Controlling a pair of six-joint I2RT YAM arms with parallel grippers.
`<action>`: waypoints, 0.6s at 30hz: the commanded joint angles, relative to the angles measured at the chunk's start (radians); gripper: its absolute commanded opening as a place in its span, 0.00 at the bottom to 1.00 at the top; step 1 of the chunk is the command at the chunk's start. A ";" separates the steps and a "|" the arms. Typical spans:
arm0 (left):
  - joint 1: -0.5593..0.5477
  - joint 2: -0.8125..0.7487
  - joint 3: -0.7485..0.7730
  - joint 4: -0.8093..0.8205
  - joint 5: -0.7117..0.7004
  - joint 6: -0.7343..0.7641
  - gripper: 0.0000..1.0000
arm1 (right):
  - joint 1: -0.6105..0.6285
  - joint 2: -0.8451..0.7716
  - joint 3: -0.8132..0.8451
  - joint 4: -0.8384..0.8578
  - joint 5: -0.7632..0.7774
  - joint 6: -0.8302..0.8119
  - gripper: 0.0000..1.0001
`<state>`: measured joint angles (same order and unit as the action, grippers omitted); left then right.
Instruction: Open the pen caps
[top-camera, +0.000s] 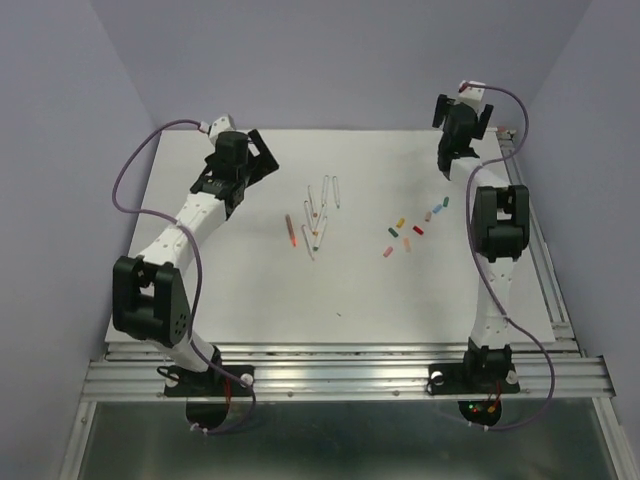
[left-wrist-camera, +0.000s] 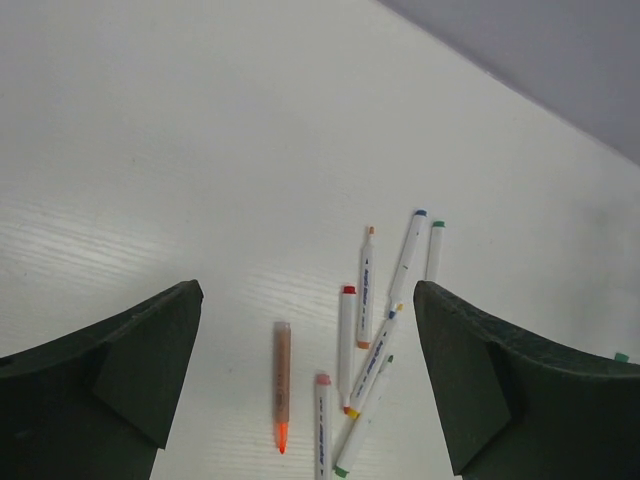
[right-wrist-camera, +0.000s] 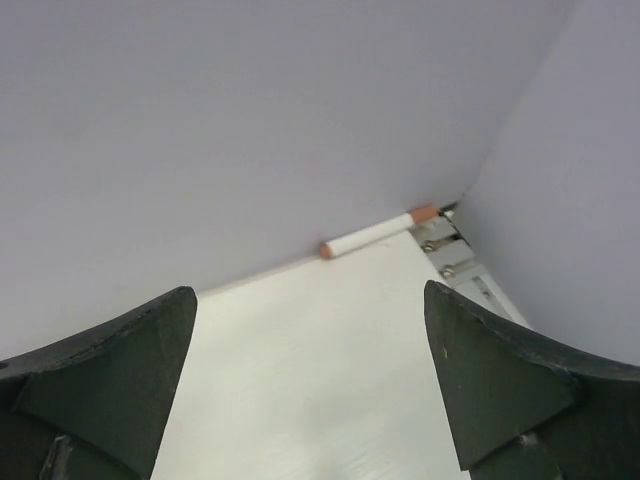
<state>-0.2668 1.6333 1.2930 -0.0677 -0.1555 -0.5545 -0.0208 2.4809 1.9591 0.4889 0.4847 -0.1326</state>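
**Top view.** My left jaws, released and spread wide, hang over the desk at its far left and hold nothing. My right jaws, likewise released and empty, are raised near the far right corner, tips pointing at the far wall. The pen caps are short pieces in yellow, green, orange, red and pink. They lie scattered loose on the desk right of centre, nearer my right arm and apart from one another. Left of them, near the centre, lies a cluster of white pens, some crossing, with a brownish pen on its left edge.

**Left wrist view.** The cluster appears between my spread fingers. The brownish pen shows an orange tip.

**Right wrist view.** One more white pen, with orange ends, lies at the desk's far edge against the wall.
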 joint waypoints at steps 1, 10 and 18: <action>0.005 -0.176 -0.069 0.032 -0.085 -0.004 0.99 | 0.102 -0.338 -0.245 -0.072 0.069 0.289 1.00; 0.005 -0.420 -0.162 -0.053 -0.144 -0.038 0.99 | 0.119 -0.813 -0.542 -0.717 -0.078 0.715 1.00; 0.005 -0.604 -0.287 -0.098 -0.256 -0.110 0.99 | 0.120 -1.243 -0.926 -0.762 -0.144 0.686 1.00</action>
<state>-0.2665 1.1107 1.0512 -0.1471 -0.3447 -0.6220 0.0929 1.4040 1.1973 -0.2111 0.3683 0.5323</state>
